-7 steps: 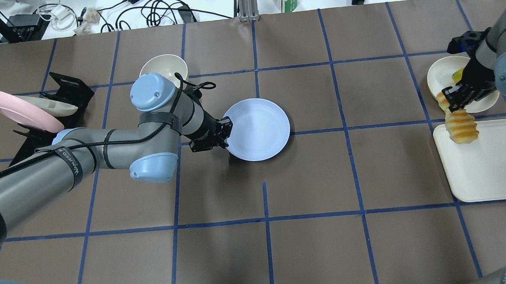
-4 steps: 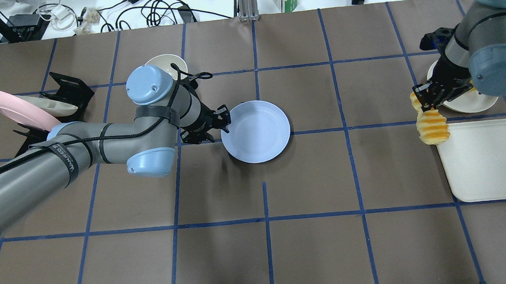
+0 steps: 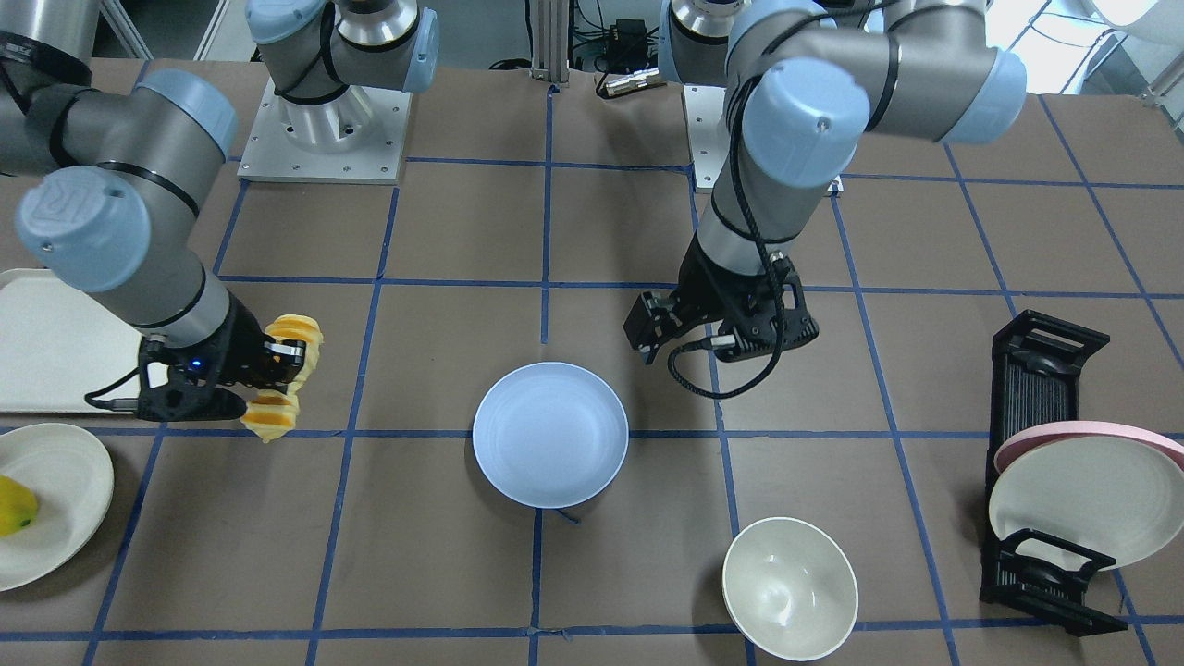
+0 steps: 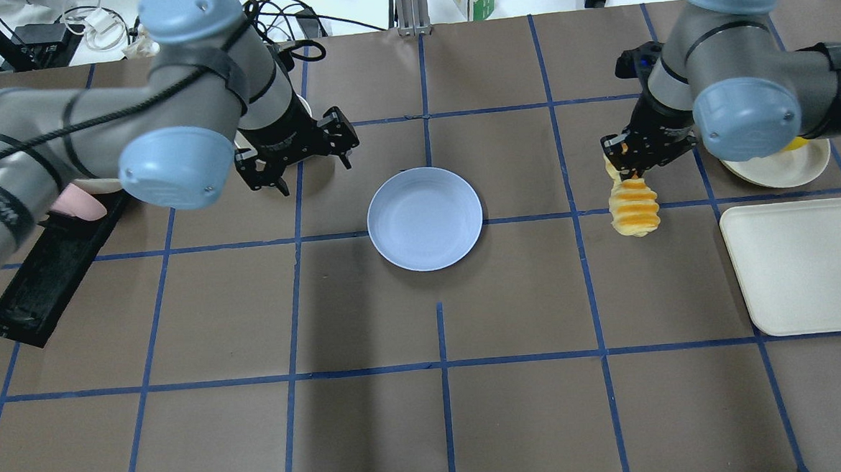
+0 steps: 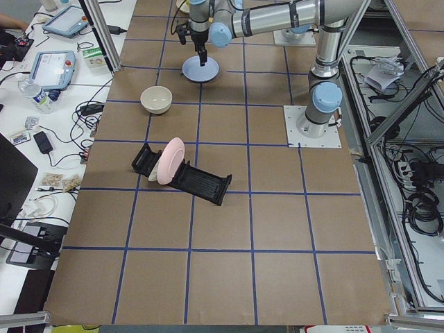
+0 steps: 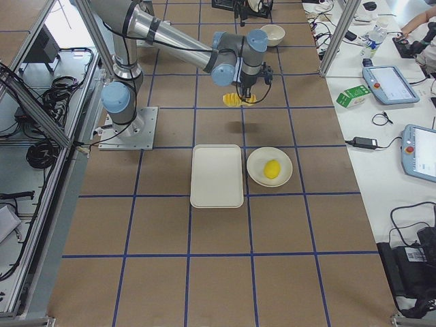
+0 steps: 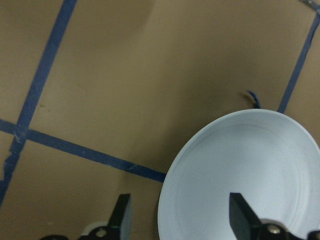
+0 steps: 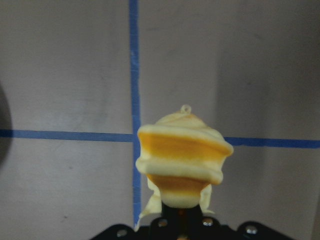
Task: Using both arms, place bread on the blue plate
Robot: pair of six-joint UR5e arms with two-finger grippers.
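Observation:
The blue plate [image 4: 424, 218] lies flat at the table's middle; it also shows in the front view [image 3: 550, 434] and the left wrist view [image 7: 240, 175]. My right gripper [image 4: 629, 159] is shut on the middle of the bread [image 4: 634, 212], a row of orange-topped slices that hangs below it in the air, to the right of the plate. The bread also shows in the right wrist view [image 8: 182, 165] and the front view [image 3: 272, 413]. My left gripper [image 4: 294, 153] is open and empty, raised above the table just off the plate's left rim; its spread fingers [image 7: 123, 215] show in the wrist view.
A cream tray [image 4: 811, 266] and a cream plate [image 3: 55, 504] with a yellow fruit [image 3: 17, 506] lie at the right end. A cream bowl [image 3: 789, 587] stands beyond the left gripper. A black dish rack [image 3: 1045, 388] holds a pink-rimmed plate [image 3: 1082, 435].
My left gripper has let go of the plate's rim, lifted and drawn back a little to the left. My right arm has carried the bread left, off the tray, toward the plate.

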